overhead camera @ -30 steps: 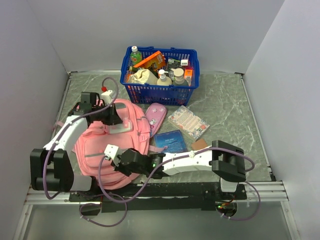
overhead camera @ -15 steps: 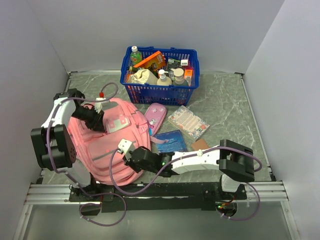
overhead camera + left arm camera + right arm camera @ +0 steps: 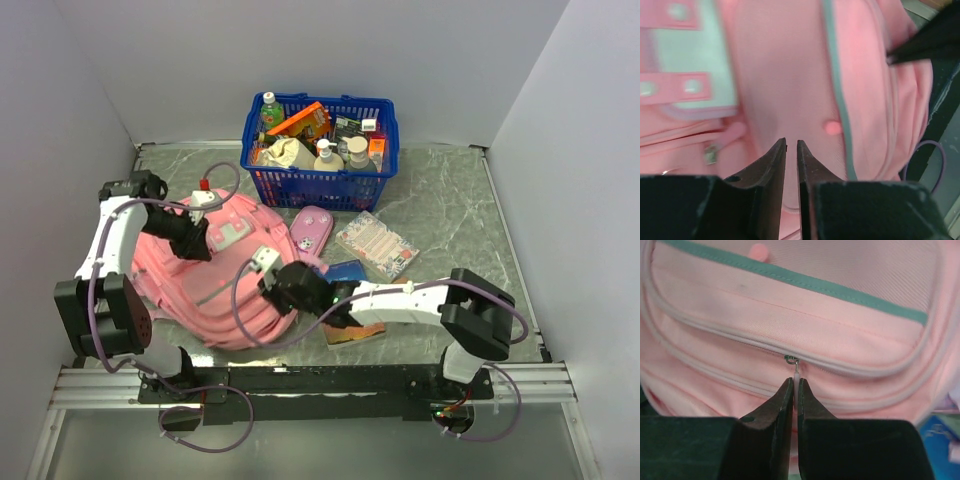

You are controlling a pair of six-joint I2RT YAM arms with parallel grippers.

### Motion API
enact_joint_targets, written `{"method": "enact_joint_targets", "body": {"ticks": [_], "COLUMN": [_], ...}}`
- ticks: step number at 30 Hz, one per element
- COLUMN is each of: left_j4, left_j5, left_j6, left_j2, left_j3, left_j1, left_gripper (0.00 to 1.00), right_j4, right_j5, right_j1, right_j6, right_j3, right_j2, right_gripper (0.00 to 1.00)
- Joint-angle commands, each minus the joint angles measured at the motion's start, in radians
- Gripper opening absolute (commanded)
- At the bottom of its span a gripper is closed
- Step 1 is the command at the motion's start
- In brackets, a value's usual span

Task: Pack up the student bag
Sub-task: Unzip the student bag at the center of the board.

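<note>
The student bag [image 3: 210, 285], a soft pink backpack with grey zip trims, lies on the left half of the table. It fills the left wrist view [image 3: 790, 75] and the right wrist view [image 3: 805, 300]. My left gripper [image 3: 197, 247] hovers over its upper part, and its jaws [image 3: 791, 141] are nearly closed with nothing between them. My right gripper [image 3: 275, 297] is at the bag's right side, shut [image 3: 795, 380] on the pale zip pull [image 3: 796, 371] of a front pocket.
A blue basket [image 3: 318, 186] full of bottles and packets stands at the back. The small pink pencil case [image 3: 311, 228], a blue book [image 3: 347, 269], a patterned book [image 3: 377, 243] and a brown card [image 3: 352, 334] lie right of the bag, around my right arm.
The bag has swung and shifted right and toward the back with my right gripper on it. My left gripper has moved a little to the left. My right gripper moved right and toward the back.
</note>
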Motion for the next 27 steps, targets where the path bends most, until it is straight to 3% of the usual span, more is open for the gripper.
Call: {"method": "enact_joint_targets", "body": {"ticks": [1, 13, 17, 23, 24, 27], "left_j4": [-0.006, 0.551, 0.55, 0.473, 0.481, 0.51], "left_j5": [0.011, -0.027, 0.014, 0.037, 0.036, 0.019], "left_j6": [0.014, -0.448, -0.482, -0.413, -0.411, -0.414], "left_j2": [0.018, -0.097, -0.096, -0.021, -0.021, -0.017], "left_j3": [-0.103, -0.209, -0.225, -0.243, -0.254, -0.262], "left_j1": [-0.032, -0.018, -0.018, -0.03, -0.03, -0.029], "left_gripper": [0.21, 0.24, 0.33, 0.44, 0.58, 0.59], "right_j4": [0.025, 0.036, 0.045, 0.063, 0.065, 0.068], "right_j5": [0.031, -0.003, -0.012, -0.021, -0.023, -0.023], "right_j1": [-0.069, -0.046, -0.037, -0.028, -0.028, -0.026], "right_j6": [-0.044, -0.027, -0.016, -0.009, -0.01, -0.007], "right_j3": [0.004, -0.008, -0.024, -0.042, -0.044, -0.051], "right_j2": [-0.044, -0.028, -0.019, -0.022, -0.024, -0.03], "right_gripper": [0.0, 0.0, 0.0, 0.0, 0.0, 0.0]}}
